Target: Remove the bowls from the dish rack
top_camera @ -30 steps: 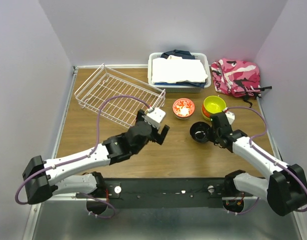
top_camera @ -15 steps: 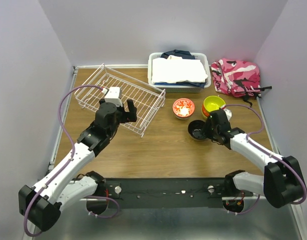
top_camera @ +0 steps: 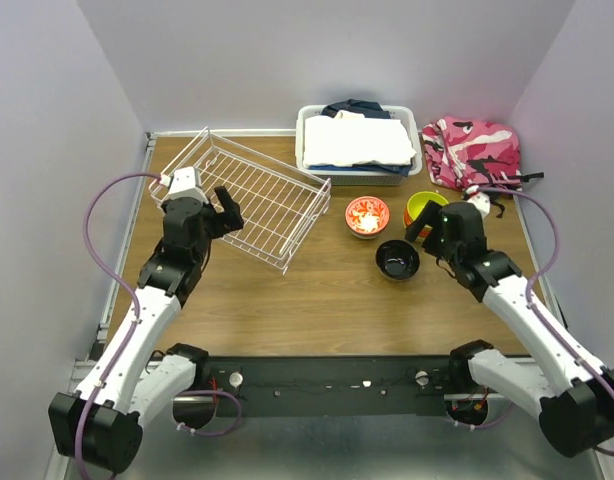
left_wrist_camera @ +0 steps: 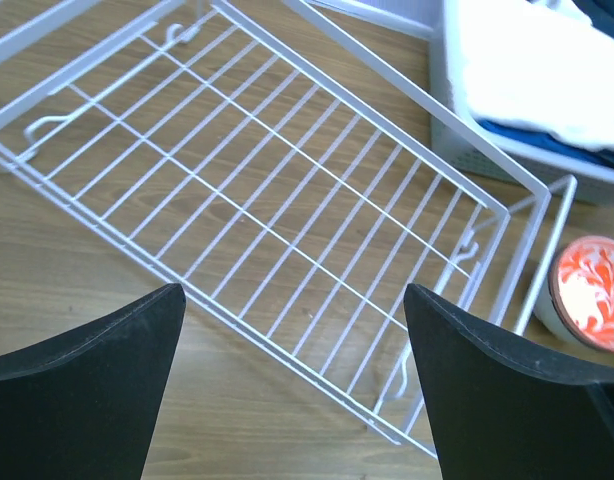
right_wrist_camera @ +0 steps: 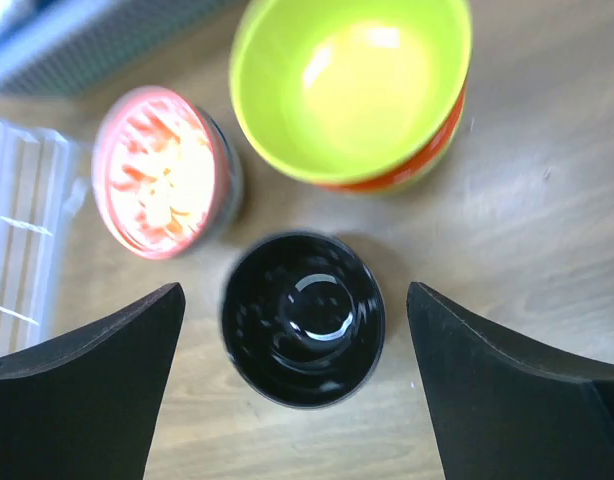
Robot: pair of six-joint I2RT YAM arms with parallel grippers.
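Observation:
The white wire dish rack [top_camera: 242, 195] [left_wrist_camera: 287, 200] lies at the back left with no bowl showing in it. My left gripper [top_camera: 227, 212] [left_wrist_camera: 292, 295] hangs open above its near edge. Bowls stand on the table right of the rack: a red-patterned bowl [top_camera: 367, 216] [left_wrist_camera: 592, 290] [right_wrist_camera: 162, 170], a lime-yellow bowl [top_camera: 425, 208] [right_wrist_camera: 352, 85] nested in an orange one, and a glossy dark bowl [top_camera: 398, 260] [right_wrist_camera: 302, 318]. My right gripper [top_camera: 425, 238] [right_wrist_camera: 295, 295] is open above the dark bowl, its fingers wide apart on either side and clear of it.
A white-rimmed grey basket [top_camera: 357, 145] of folded cloth sits at the back, just behind the red-patterned bowl. A pink camouflage bag [top_camera: 477, 152] lies at the back right. Walls close in the table on three sides.
My right gripper has opened, let go of the dark bowl on the table and lifted away. My left arm has swung from the table's middle to the rack's left side.

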